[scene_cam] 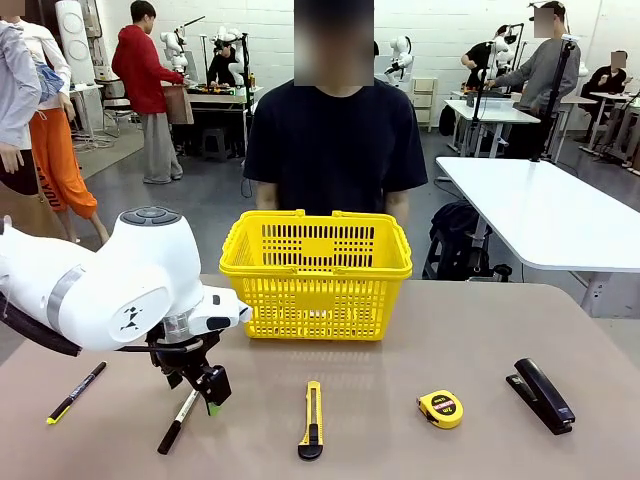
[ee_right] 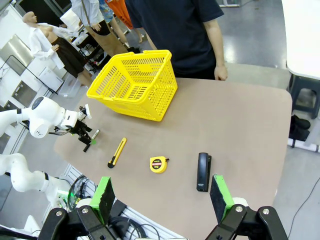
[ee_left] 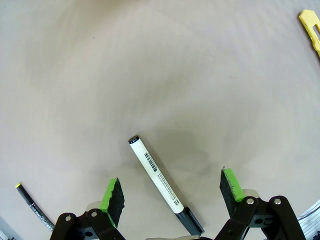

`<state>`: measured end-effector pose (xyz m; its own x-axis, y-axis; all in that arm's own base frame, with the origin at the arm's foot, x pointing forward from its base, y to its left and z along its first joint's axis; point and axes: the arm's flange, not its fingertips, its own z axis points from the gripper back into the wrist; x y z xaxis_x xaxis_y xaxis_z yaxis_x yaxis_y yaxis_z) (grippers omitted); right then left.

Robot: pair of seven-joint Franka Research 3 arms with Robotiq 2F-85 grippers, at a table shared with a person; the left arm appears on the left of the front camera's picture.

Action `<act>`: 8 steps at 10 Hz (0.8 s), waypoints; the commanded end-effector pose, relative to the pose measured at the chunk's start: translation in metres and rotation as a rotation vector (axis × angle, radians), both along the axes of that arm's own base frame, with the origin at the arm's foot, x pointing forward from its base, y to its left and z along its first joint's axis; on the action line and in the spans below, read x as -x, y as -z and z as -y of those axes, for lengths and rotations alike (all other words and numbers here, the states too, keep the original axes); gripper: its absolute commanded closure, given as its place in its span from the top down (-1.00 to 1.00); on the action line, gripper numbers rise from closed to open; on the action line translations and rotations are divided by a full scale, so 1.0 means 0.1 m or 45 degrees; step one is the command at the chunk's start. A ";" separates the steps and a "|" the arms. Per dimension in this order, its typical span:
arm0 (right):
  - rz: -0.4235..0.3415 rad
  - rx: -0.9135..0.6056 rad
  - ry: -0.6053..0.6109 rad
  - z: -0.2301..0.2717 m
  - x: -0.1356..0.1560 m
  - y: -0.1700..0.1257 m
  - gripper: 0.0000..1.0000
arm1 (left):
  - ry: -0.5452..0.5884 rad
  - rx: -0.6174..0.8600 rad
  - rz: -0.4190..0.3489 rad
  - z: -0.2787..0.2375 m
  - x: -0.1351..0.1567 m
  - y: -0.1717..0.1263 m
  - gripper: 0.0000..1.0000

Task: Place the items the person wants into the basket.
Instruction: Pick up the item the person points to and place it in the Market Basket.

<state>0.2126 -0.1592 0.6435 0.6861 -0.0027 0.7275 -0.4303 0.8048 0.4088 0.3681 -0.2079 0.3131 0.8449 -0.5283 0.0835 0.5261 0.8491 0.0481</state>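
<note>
The left end effector [ee_left: 171, 187], jaws wide open, hangs over the white-bodied marker with black cap [ee_left: 161, 181] lying on the tan counter [ee_left: 200, 75] near the bright yellow plastic lattice basket [scene_cam: 315, 300]; light, stiff, likely to roll, best pinched mid-barrel

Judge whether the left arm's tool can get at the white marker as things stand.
Probably yes. The left tool is open over the marker, a pad on either side of its barrel, with bare table around it and the pen well clear.
</note>
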 end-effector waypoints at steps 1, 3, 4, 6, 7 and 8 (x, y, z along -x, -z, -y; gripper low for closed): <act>0.010 -0.004 -0.022 0.01 0.00 0.02 1.00 | 0.005 -0.014 0.004 -0.09 0.21 0.13 1.00; 0.010 -0.004 -0.022 0.01 0.00 0.02 1.00 | 0.004 -0.018 -0.006 -0.10 0.23 0.16 1.00; 0.010 -0.004 -0.022 0.01 0.00 0.02 1.00 | 0.003 -0.021 -0.007 -0.09 0.22 0.16 1.00; 0.010 -0.004 -0.022 0.01 0.00 0.02 1.00 | 0.041 0.002 0.007 -0.09 0.23 0.15 -0.18; 0.010 -0.004 -0.022 0.01 0.00 0.02 1.00 | 0.039 0.006 0.010 -0.10 0.23 0.15 -1.00; 0.010 -0.004 -0.022 0.01 0.00 0.02 1.00 | 0.039 0.007 0.010 -0.10 0.23 0.14 -1.00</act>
